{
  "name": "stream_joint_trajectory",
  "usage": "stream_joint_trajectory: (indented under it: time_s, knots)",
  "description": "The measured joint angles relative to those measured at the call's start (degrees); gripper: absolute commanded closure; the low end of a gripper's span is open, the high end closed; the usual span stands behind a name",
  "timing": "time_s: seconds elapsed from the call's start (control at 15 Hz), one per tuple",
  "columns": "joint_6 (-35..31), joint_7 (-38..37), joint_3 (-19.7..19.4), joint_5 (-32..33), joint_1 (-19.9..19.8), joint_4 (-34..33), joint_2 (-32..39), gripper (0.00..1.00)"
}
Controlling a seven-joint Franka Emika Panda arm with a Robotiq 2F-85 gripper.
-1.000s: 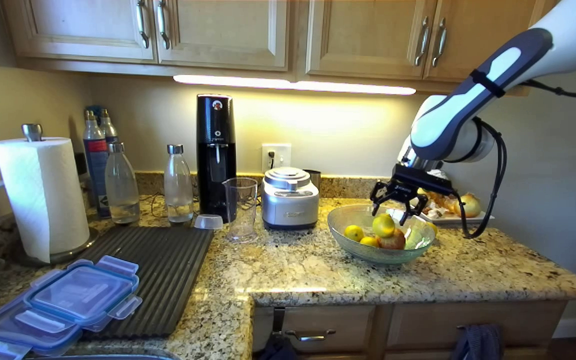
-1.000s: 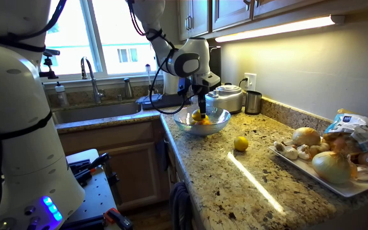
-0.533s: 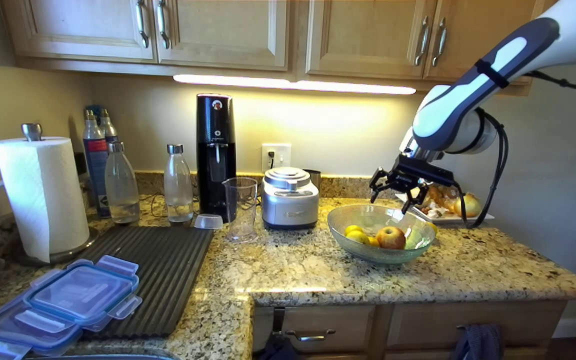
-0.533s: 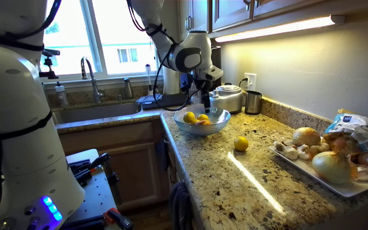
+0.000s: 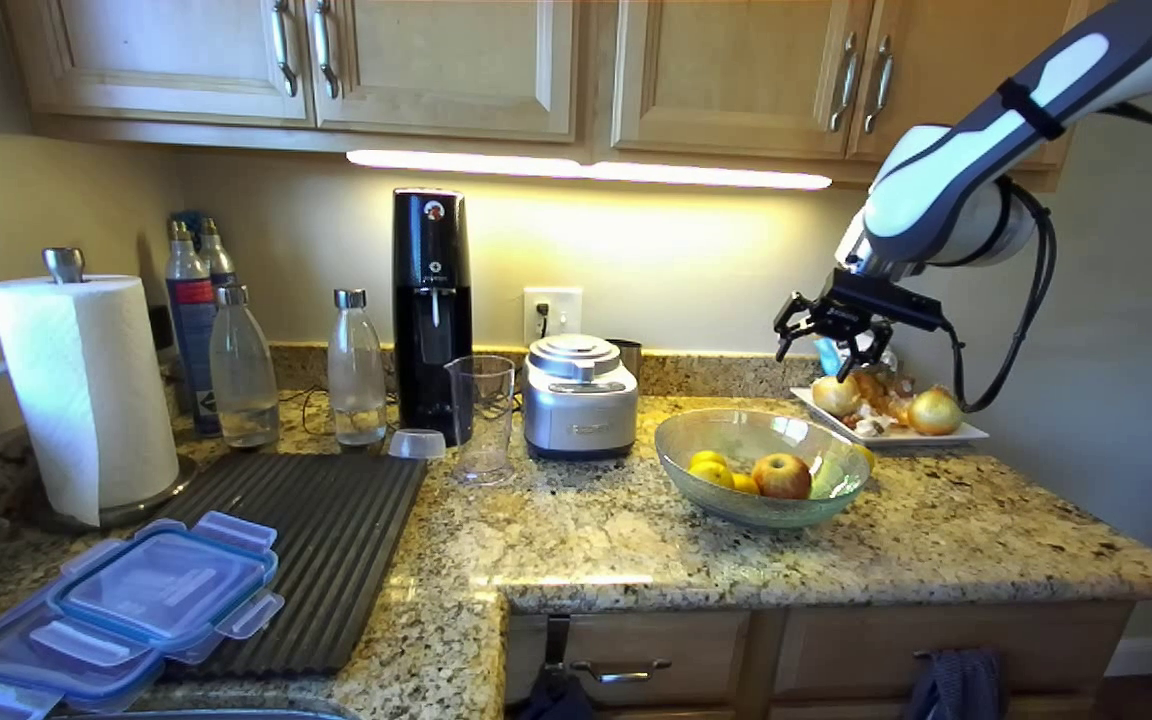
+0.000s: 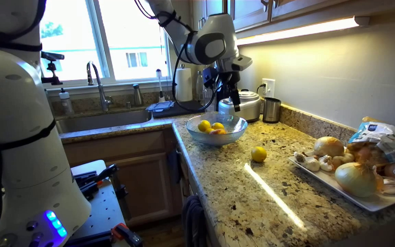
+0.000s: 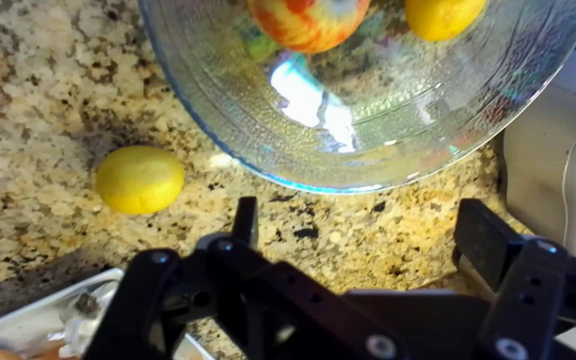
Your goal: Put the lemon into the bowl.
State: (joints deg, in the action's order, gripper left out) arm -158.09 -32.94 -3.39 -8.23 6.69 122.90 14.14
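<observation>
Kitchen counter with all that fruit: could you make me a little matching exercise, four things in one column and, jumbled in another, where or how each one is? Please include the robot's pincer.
Things
1. Lone lemon
2. Pincer
3. Apple
4. Garlic bulbs

Where or how
A. On the white plate
B. Inside the glass bowl
C. On the counter, between plate and bowl
D. Open, holding nothing

Right pairs: 1-C; 2-D; 3-B; 4-A
</observation>
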Motion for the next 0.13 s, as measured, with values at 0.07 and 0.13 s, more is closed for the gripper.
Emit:
stream_joint_trajectory:
  time_s: [0.07, 0.13]
  knots:
    - [0.2, -0.8, -0.8, 1.1, 0.0, 0.1, -0.4, 0.00]
    - [0.2, -1.1, -1.2, 1.5, 0.0, 0.1, -0.5, 0.00]
